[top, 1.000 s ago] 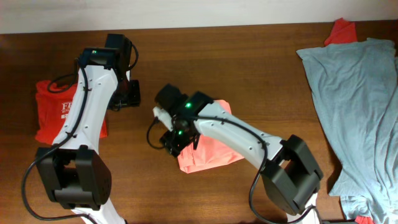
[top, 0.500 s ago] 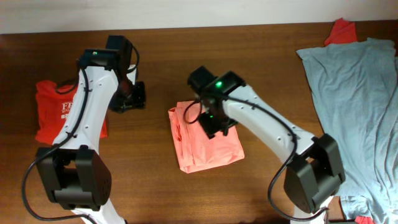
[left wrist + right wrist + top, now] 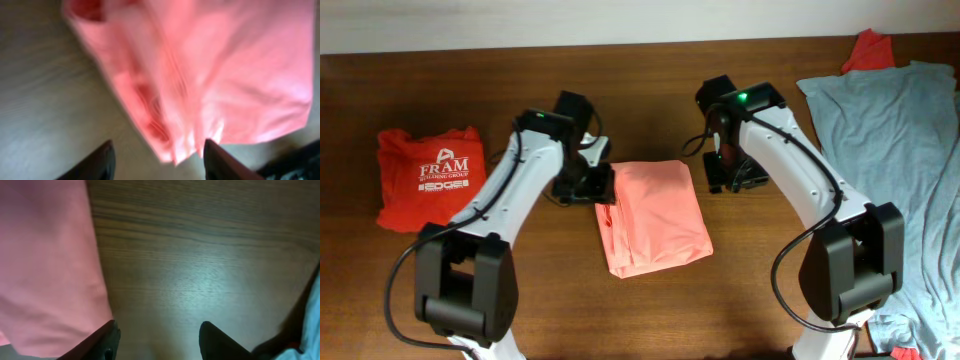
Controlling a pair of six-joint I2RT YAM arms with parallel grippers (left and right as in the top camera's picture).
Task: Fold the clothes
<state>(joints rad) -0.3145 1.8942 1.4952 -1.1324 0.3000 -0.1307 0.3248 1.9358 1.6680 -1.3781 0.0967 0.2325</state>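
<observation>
Both pincers stand wide, empty: your left gripper (image 3: 159, 152) at the folded salmon-pink garment (image 3: 655, 215), your right gripper (image 3: 158, 330) over the brown wooden table (image 3: 200, 255).

On the wooden table (image 3: 650, 80) lie a pink garment (image 3: 655, 215), red shirt (image 3: 425, 185) and grey shirt (image 3: 900, 150).

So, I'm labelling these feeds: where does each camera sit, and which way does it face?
Overhead: above the table, facing straight down; left arm and right arm show.
Left wrist: on the left arm, facing down past the left gripper at the pink garment.
Right wrist: facing down past the right gripper at bare wood.
Shared: all three show the pink garment.
</observation>
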